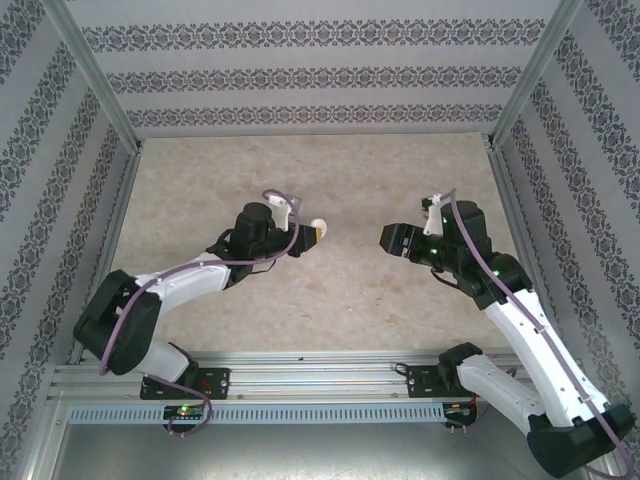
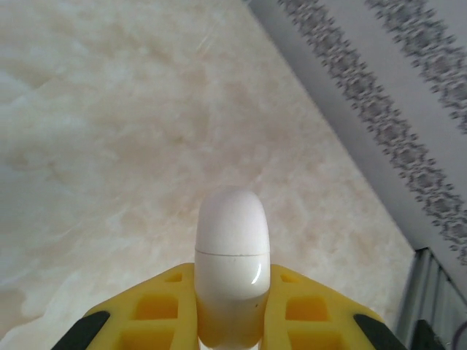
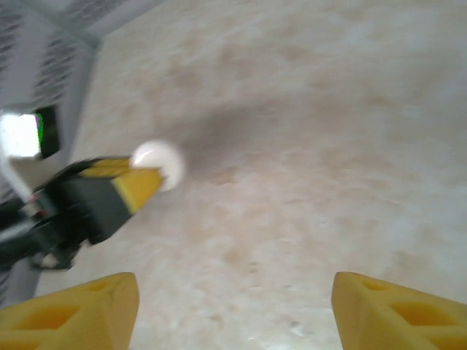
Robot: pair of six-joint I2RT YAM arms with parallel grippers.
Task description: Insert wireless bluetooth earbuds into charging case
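Observation:
The white oval charging case (image 2: 232, 240) stands between the yellow fingers of my left gripper (image 2: 232, 310), which is shut on its lower half. A thin seam shows where its lid meets the body, and the lid is closed. From above, the case (image 1: 318, 227) pokes out of the left gripper (image 1: 309, 236) just above the table's middle. My right gripper (image 1: 385, 240) faces it from the right with a gap between them. In the right wrist view, that gripper (image 3: 233, 295) is open with nothing between its fingers, and the case (image 3: 160, 162) sits up and to the left. The earbuds are out of view.
The beige marbled table (image 1: 330, 180) stretches behind both grippers. Patterned walls and metal frame posts (image 1: 515, 95) enclose it on three sides. An aluminium rail (image 1: 320, 375) with the arm bases runs along the near edge.

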